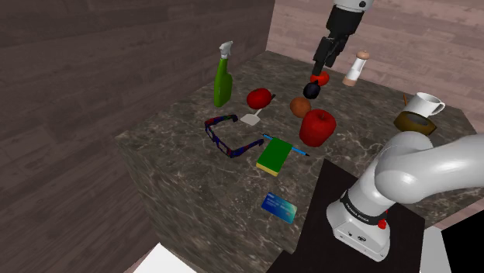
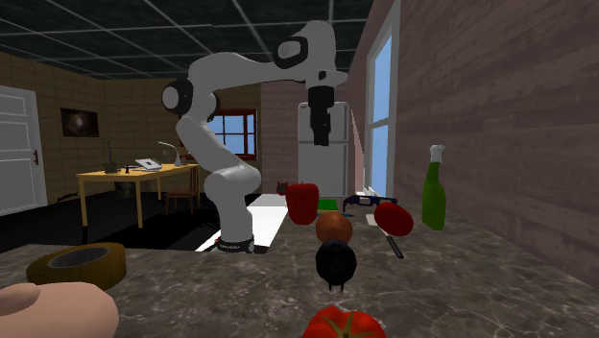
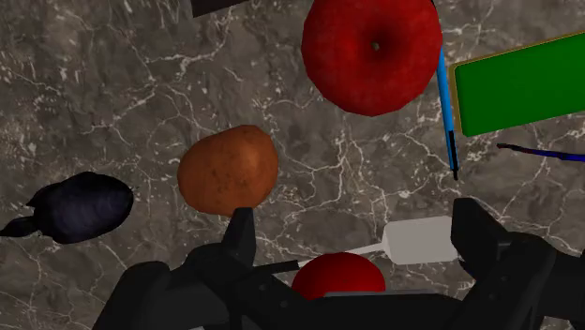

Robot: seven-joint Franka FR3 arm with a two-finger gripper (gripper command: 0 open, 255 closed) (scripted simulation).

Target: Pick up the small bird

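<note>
Arm was up over the dark marble-patterned tabletop [image 1: 163,151], and the all-black two-finger gripper [image 3: 361,230] hung with its fingers spread wide, clasping nothing. The small near-black bird [image 3: 80,206] sat on the stone off to one side of the fingers, just beside a round brown-orange lump [image 3: 228,170], with a big red apple [image 3: 372,52] beyond.

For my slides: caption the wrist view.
Open black gripper hovers over marbled counter; small dark bird lies ungrasped beside it.
</note>
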